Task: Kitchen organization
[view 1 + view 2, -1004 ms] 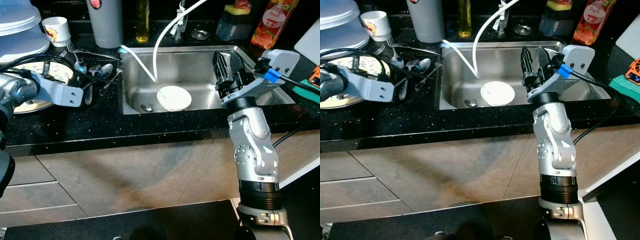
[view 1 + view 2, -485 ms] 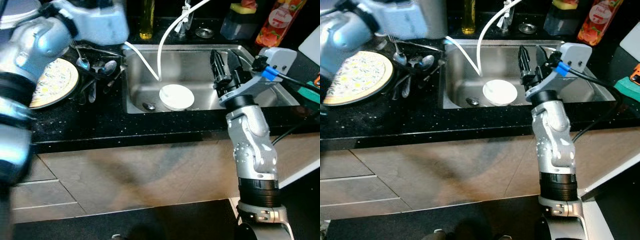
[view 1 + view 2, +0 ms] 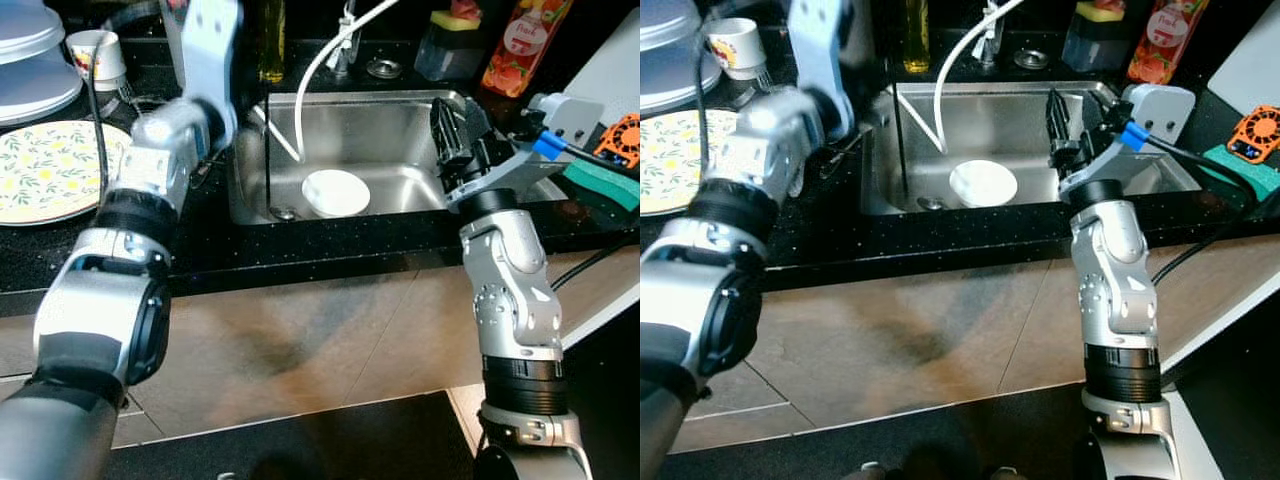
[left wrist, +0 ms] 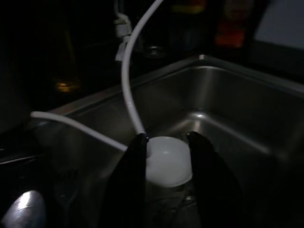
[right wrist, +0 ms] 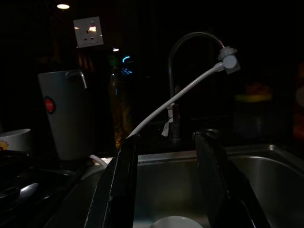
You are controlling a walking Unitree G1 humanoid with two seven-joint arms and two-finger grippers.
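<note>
A round white bowl is lying upside down on the floor of the stainless steel sink, beside the drain, with a thin white hose hanging down to it from the tap. The left gripper is reaching over the sink's left rim, its black fingers spread apart and empty, framing the bowl from above without touching it. The right gripper is hovering over the right part of the sink, fingers likewise parted and grasping nothing. On the black speckled counter, a flowered plate is sitting far left, a white mug beyond it.
</note>
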